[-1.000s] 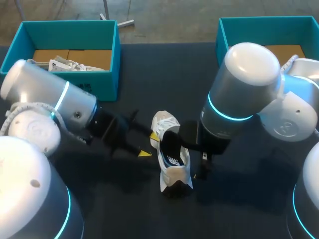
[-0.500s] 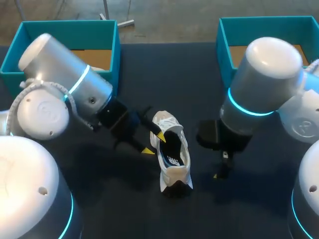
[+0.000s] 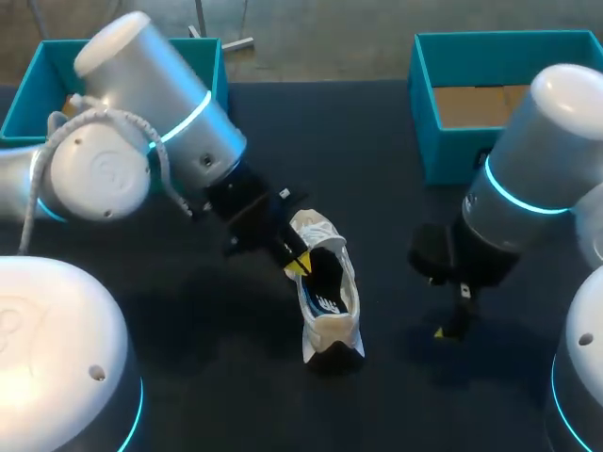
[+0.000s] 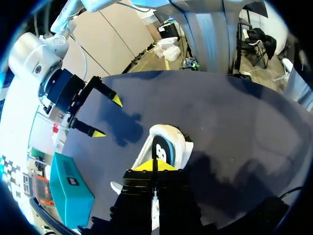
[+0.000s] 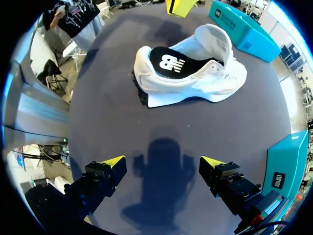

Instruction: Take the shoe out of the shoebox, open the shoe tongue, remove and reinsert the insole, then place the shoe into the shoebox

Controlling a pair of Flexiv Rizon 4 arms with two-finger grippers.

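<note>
A white shoe (image 3: pixel 328 299) lies on the dark table, its sole down. Its tongue (image 5: pixel 215 41) is pulled up, and the black insole (image 5: pixel 173 63) with a white logo lies inside. My left gripper (image 3: pixel 297 266) is shut, its yellow tips pressed together in the air above the shoe. In the left wrist view the same tips (image 4: pixel 154 165) meet just above the shoe (image 4: pixel 168 147). My right gripper (image 5: pixel 162 162) hangs open over bare table, well clear of the shoe (image 5: pixel 195 81), with nothing between its fingers.
One teal shoebox (image 3: pixel 215 113) stands at the back left with white paper inside. Another teal shoebox (image 3: pixel 422 94) stands at the back right, behind my right arm (image 3: pixel 537 179). Bare dark table lies between the shoe and the right gripper (image 3: pixel 450 325).
My left arm swung right and up a little, above the shoe, and its fingers closed. My right arm drew away to the right, off the shoe, still open.
</note>
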